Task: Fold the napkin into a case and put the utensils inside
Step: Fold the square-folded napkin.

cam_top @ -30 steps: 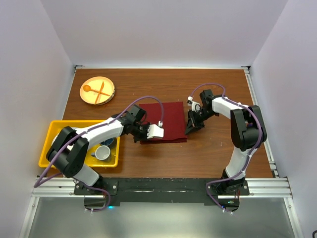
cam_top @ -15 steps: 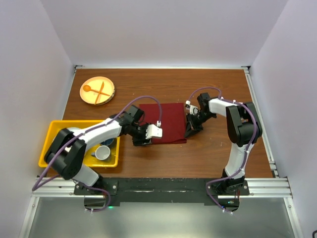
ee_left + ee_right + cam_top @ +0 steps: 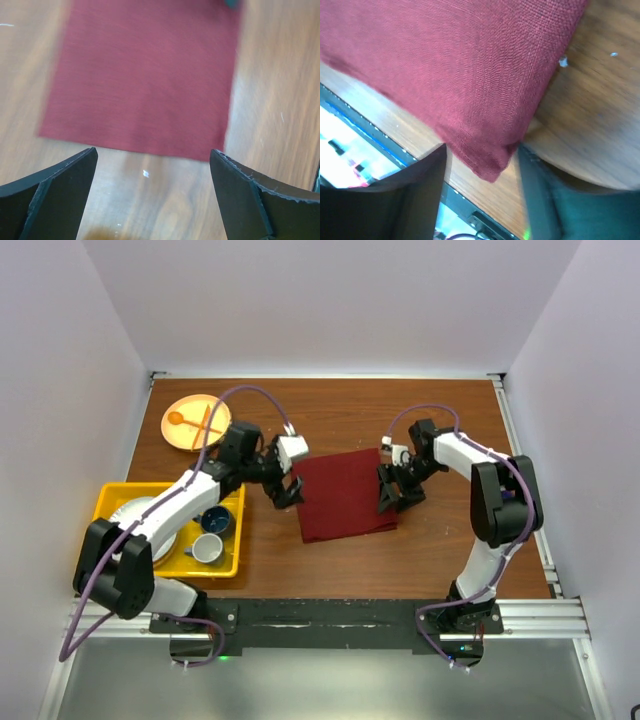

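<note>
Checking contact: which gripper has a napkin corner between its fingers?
The right gripper: its open fingers flank a corner of the napkin; the left gripper sits off it.

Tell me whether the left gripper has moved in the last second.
Yes. The left gripper has drawn back toward the far-left plate, off the napkin.

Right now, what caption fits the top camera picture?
Left gripper and right gripper, both open, at opposite sides of the maroon napkin.

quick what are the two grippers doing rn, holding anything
left gripper: open, jaws wide, holding nothing.
right gripper: open, jaws apart around a corner of the napkin, not clamped on it.
</note>
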`<state>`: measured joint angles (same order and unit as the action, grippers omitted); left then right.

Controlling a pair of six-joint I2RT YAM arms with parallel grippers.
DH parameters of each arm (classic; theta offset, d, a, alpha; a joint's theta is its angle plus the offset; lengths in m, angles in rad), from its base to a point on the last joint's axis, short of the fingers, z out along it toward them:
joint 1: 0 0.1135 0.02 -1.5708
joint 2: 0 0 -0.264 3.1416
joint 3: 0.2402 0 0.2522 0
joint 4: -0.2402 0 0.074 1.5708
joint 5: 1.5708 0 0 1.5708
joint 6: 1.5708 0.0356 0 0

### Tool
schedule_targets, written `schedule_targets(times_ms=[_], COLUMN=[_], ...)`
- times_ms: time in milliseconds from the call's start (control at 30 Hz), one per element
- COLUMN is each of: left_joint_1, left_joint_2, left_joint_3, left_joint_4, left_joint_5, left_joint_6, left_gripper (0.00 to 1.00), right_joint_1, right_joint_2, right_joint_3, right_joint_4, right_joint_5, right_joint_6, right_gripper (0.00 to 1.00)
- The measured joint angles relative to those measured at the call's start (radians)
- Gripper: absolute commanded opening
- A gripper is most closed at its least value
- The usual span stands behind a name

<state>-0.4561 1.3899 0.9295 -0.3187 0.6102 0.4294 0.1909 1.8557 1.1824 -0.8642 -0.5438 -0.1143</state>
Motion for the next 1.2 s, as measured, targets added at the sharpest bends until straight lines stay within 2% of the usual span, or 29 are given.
schedule_targets(times_ms=[100,200,300,433,567,667,833,1033,1200], left_joint_1=[0.055,0.079,0.08,0.079,0.08,0.075,0.055,0.048,0.05], left_joint_2=[0.0,0.0,-0.001,0.029,0.172,0.286,0.459,0.6,0.708], left_joint_3=[0.05,0.128,0.155,0.155,0.203,0.162,0.106,0.106,0.108], left_joint_4=[0.063,0.156,0.355,0.57,0.734,0.877,1.023,1.126,1.164], left_joint_5=[-0.007,-0.024,-0.014,0.007,0.072,0.086,0.055,0.03,0.021], left_joint_6=[-0.127,-0.235,-0.343,-0.506,-0.766,-0.982,-1.272,-1.47,-1.538], left_gripper=[1.0,1.0,1.0,1.0,1.0,1.0,1.0,1.0,1.0], right_joint_1=[-0.001,-0.002,-0.002,-0.002,0.005,0.008,0.022,0.047,0.054], right_joint_2=[-0.068,-0.152,-0.196,-0.169,-0.062,0.029,0.124,0.208,0.274], right_joint_3=[0.049,0.152,0.274,0.368,0.371,0.343,0.248,0.187,0.174], right_joint_4=[-0.031,-0.037,0.008,0.201,0.4,0.536,0.708,0.902,0.974], right_joint_5=[-0.008,-0.027,-0.05,-0.103,-0.15,-0.175,-0.193,-0.213,-0.227], right_joint_6=[-0.019,-0.035,-0.027,0.091,0.278,0.42,0.631,0.839,0.9], right_gripper=[0.98,0.98,0.98,0.98,0.98,0.98,0.98,0.98,0.98])
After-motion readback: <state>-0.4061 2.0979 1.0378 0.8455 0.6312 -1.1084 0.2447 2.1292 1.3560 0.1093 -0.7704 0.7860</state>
